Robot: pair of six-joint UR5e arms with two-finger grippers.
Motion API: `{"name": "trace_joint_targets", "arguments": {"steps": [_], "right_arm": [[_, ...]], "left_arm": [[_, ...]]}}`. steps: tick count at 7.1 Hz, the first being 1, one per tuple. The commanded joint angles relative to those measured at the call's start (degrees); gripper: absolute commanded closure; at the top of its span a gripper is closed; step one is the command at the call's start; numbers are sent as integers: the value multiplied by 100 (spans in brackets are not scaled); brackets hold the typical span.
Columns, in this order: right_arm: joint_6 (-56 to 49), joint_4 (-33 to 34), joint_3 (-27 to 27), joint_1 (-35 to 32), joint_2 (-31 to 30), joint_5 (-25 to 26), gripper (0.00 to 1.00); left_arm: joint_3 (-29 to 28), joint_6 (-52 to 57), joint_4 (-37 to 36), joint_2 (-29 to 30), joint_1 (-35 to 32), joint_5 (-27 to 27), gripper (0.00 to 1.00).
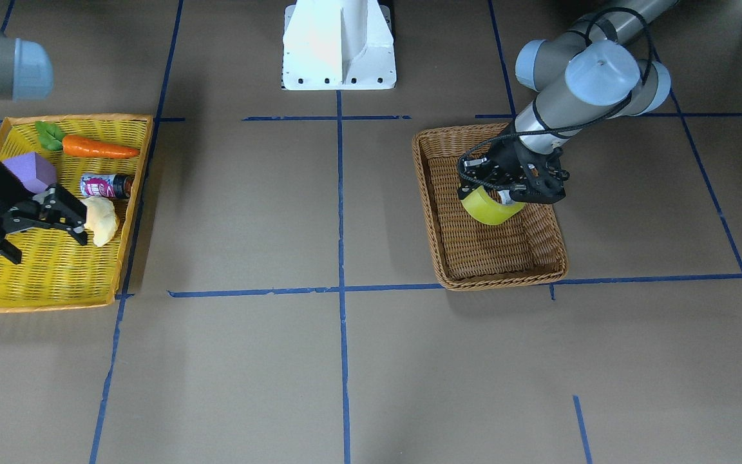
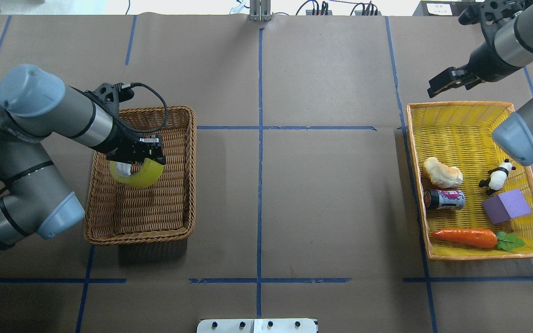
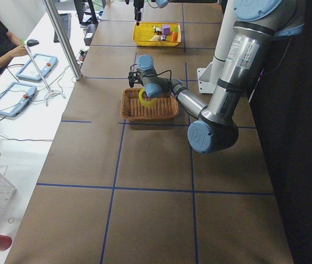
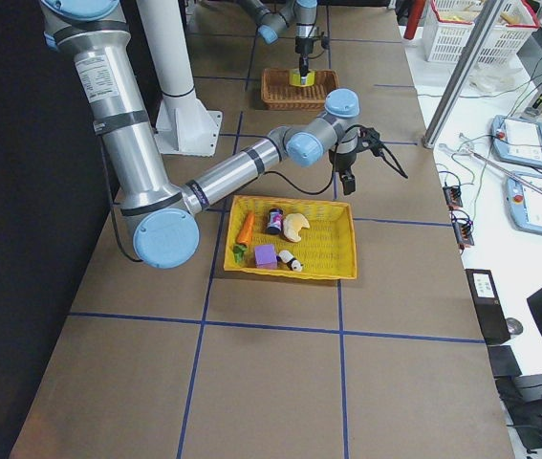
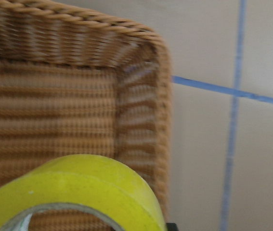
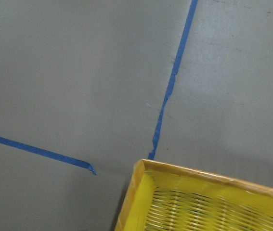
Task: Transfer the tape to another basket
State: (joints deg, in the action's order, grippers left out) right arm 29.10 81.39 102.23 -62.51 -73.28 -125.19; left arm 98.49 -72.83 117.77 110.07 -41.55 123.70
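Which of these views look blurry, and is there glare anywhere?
Left wrist view: the weave of the wicker basket is smeared, and the tape near the lens is soft. Right wrist view: the weave of the yellow tray is slightly blurred, the blue line crisp. Front-facing view: the white robot base is washed out. Overhead view: sharp throughout.

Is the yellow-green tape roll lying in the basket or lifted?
Lifted: left gripper holds the yellow-green tape roll over the brown wicker basket, off its floor.

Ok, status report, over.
Left hand shut on tape, over basket. Right hand open, by tray. Nothing in the way.
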Motion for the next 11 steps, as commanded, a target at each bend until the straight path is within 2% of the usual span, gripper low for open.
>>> {"name": "trace_joint_targets", "arguments": {"steps": [1, 2, 3, 4, 6, 7, 9, 11], "right_arm": [[-422, 61, -27, -252, -151, -31, 0], [-510, 61, -27, -314, -203, -31, 0], [-554, 70, -53, -402, -230, -110, 0], [-790, 131, -141, -559, -248, -319, 0], [-2103, 1014, -168, -963, -230, -365, 0], [-2537, 1262, -203, -1182, -309, -391, 0], [-3153, 1195, -552, -1857, -870, -1064, 0], [-4538, 1134, -1062, -2631, -1441, -1253, 0]], "left_arm": [[56, 119, -507, -12, 295, -511, 65], [126, 119, -570, -21, 436, -722, 1], [318, 128, -631, -29, 437, -820, 0], [616, 198, -1311, -12, 376, -795, 0], [1476, 1476, -2841, 50, 132, -654, 0], [1532, 1769, -3030, 50, -305, -341, 0], [1219, 3231, -3110, -81, -1473, 459, 0], [360, 4946, -3128, -302, -2555, 812, 0]]}}
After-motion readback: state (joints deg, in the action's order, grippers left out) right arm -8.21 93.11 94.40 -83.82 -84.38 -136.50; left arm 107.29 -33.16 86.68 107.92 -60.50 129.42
